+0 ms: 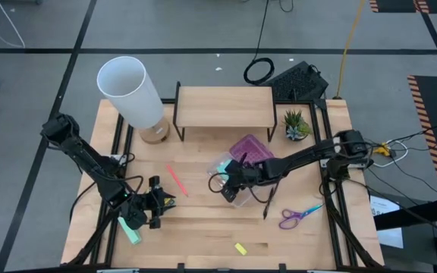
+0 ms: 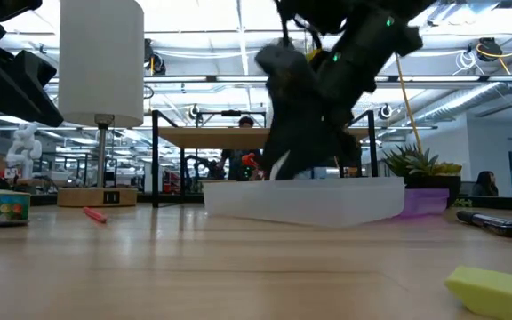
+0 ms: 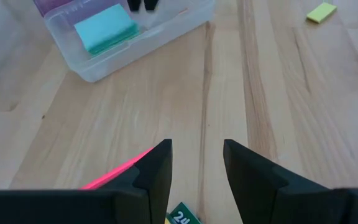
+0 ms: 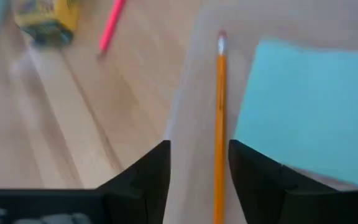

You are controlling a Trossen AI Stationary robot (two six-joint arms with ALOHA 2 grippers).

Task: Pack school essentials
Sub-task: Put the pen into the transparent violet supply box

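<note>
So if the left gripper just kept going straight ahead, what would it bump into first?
Probably bare table first, then the clear plastic box holding the blue sticky-note pad. The left gripper is open with wood ahead of it; depth is hard to judge.

Wooden table carries a clear container at centre, pink pencil to its left, black pen and purple-handled scissors to its right. Yellow block lies near the front edge. Far side: white lamp, wooden shelf, small plant.
</note>
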